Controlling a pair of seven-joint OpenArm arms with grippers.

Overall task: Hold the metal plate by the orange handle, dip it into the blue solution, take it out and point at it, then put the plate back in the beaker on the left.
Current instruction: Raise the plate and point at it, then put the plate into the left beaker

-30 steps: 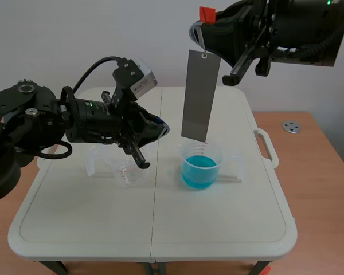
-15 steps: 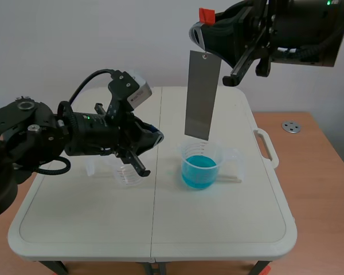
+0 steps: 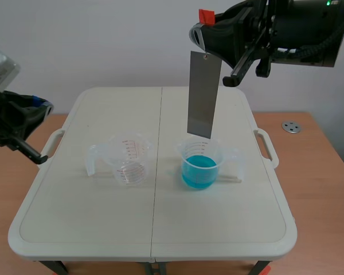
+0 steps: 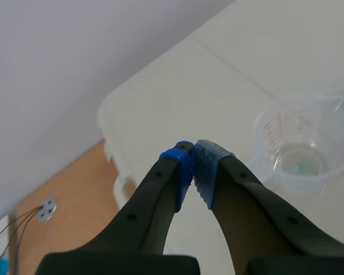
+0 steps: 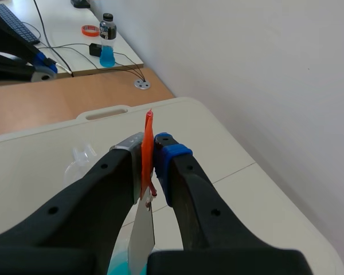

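The beaker of blue solution stands near the middle of the white surface, just to the right of the seam that runs along the surface away from the robot. Its handle points right. The blue solution fills roughly the lower half of it.

Straight above that beaker hangs the metal plate, a long grey strip. It is upright with a slight lean, and its lower edge sits close over the beaker's rim, clear of the liquid. At the top of the plate is the orange handle, a thin tab joined to the plate through a small hole. The right hand is raised high above the beaker and is clamped on this handle, with the tab pinched flat between its two pads. The right arm comes in across the top from the right of the beaker.

To the left of the blue beaker, apart from it and on the other side of the seam, stands the empty beaker. It is clear, has red graduation marks, and its handle points left.

The left hand is far to the left of the blue beaker, past the empty beaker and beyond the left edge of the surface, raised above the surface. Its fingers are closed together, pad against pad, with nothing between them.

To the right of the blue beaker, off the surface, a small metal disc lies on the wooden top.
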